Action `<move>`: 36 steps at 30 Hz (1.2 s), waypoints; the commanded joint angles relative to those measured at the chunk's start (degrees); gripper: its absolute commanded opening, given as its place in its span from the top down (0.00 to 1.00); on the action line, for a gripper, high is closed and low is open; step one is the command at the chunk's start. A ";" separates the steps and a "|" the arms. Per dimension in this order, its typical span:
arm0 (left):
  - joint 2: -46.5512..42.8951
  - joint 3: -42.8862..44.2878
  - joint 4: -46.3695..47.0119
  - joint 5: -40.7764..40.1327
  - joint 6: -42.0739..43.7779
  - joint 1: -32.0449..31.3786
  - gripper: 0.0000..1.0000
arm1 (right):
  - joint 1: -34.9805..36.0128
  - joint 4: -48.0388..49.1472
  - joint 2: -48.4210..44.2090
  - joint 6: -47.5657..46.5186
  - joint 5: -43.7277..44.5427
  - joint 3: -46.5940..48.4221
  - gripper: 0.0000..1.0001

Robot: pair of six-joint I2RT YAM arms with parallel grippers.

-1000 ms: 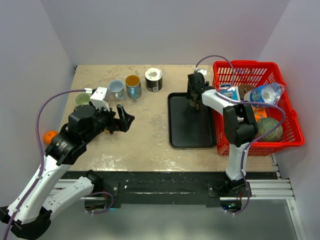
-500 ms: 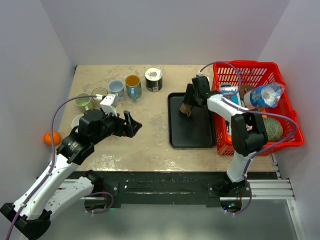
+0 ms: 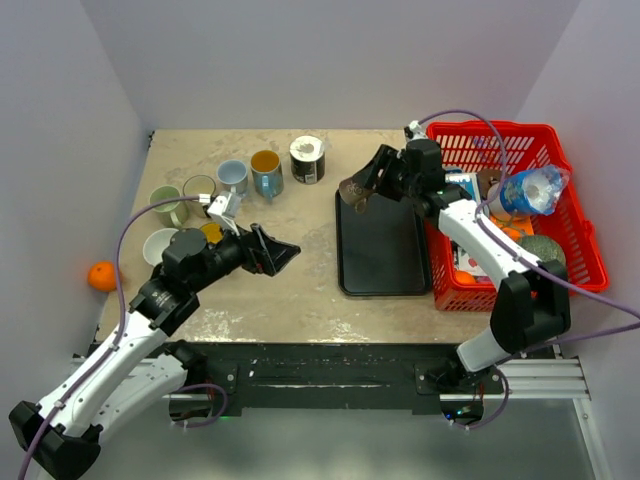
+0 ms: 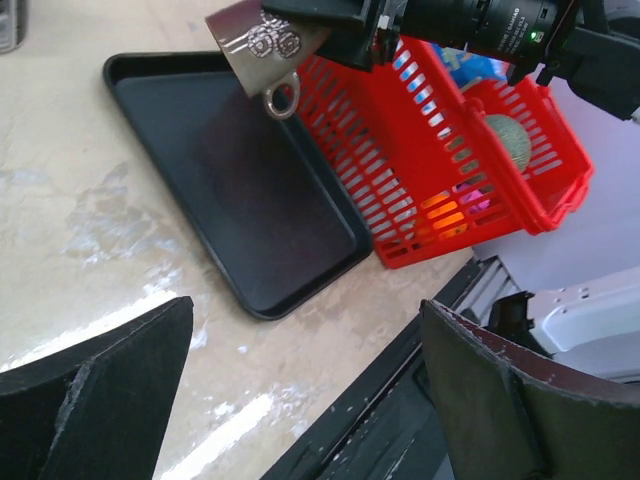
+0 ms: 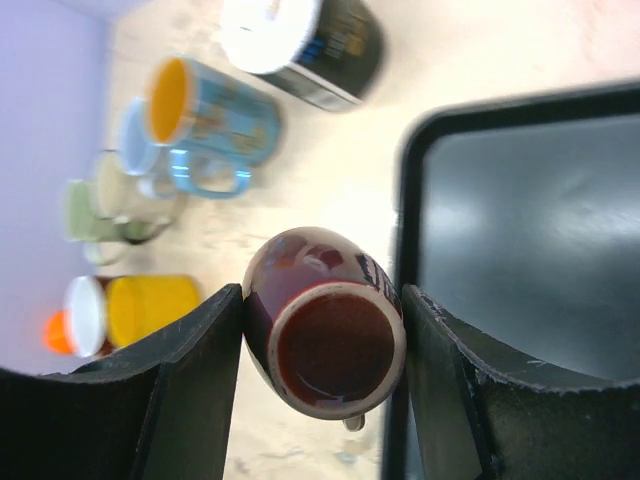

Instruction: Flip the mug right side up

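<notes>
A dark brown mug point(image 3: 357, 188) with a pale printed emblem hangs in the air over the black tray's point(image 3: 385, 255) far-left corner, tilted on its side. My right gripper point(image 3: 368, 186) is shut on it; in the right wrist view the mug point(image 5: 323, 315) sits between both fingers with its base toward the camera. The left wrist view shows the mug point(image 4: 265, 42) from the side, handle down. My left gripper point(image 3: 283, 253) is open and empty, over the table left of the tray.
Several mugs point(image 3: 265, 172) stand at the back left, with a black-and-white object point(image 3: 307, 158) beside them. A red basket point(image 3: 575, 205) of groceries stands right of the tray. An orange point(image 3: 101, 275) lies at the table's left edge.
My right gripper has lifted the mug off the tray and carried it left while tilting it. My left gripper has moved right toward the tray.
</notes>
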 commanded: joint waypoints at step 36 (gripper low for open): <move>0.75 -13.57 46.70 -6.22 -19.56 -0.10 0.38 | 24.00 33.29 -11.61 41.15 0.37 -6.82 1.00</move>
